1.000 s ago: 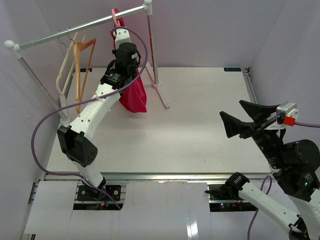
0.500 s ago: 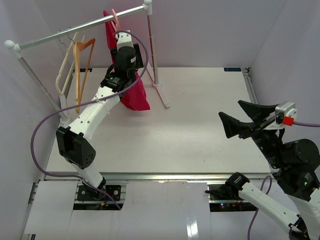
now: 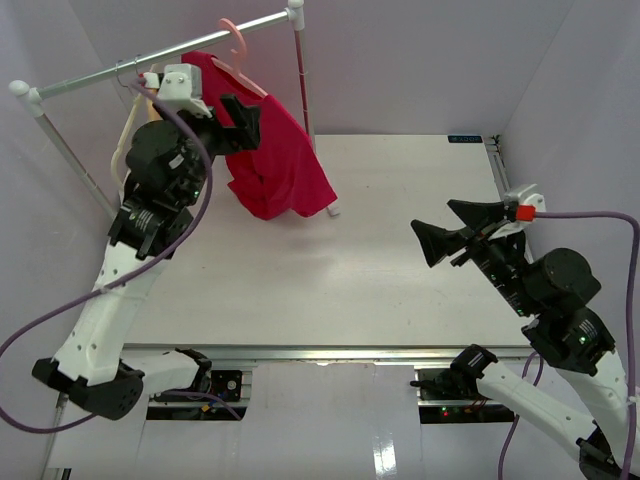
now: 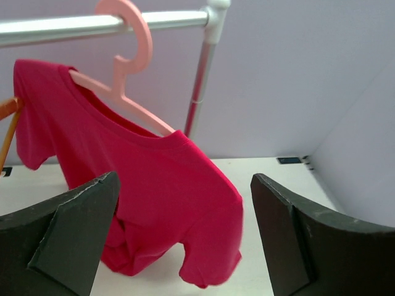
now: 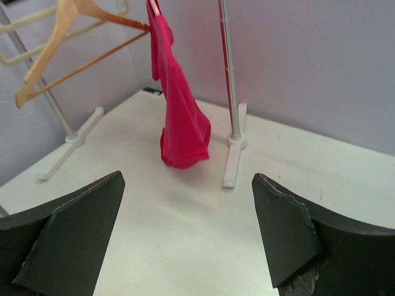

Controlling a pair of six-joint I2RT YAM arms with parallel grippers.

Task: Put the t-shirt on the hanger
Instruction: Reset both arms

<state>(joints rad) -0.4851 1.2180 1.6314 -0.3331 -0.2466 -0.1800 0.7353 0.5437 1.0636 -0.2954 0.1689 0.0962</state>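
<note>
Left wrist view: t-shirt (image 4: 154, 191) hangs on pink hanger (image 4: 117, 79), hook over rail (image 4: 62, 26). L gripper (image 4: 184, 185) jaws spread wide, clear of fabric. R gripper (image 5: 186, 179) jaws spread, empty, well apart from t-shirt.

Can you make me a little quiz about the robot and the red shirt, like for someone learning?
1. True or false: the t-shirt hangs on the pink hanger.
2. Pick one. What does the hanger's hook sit over? A) the metal rail B) a door knob C) a nail in the wall
3. Fill the gap: the left pincer and the right pincer are both ____ and hold nothing.

Key: 1 true. 2 A. 3 open.
</note>
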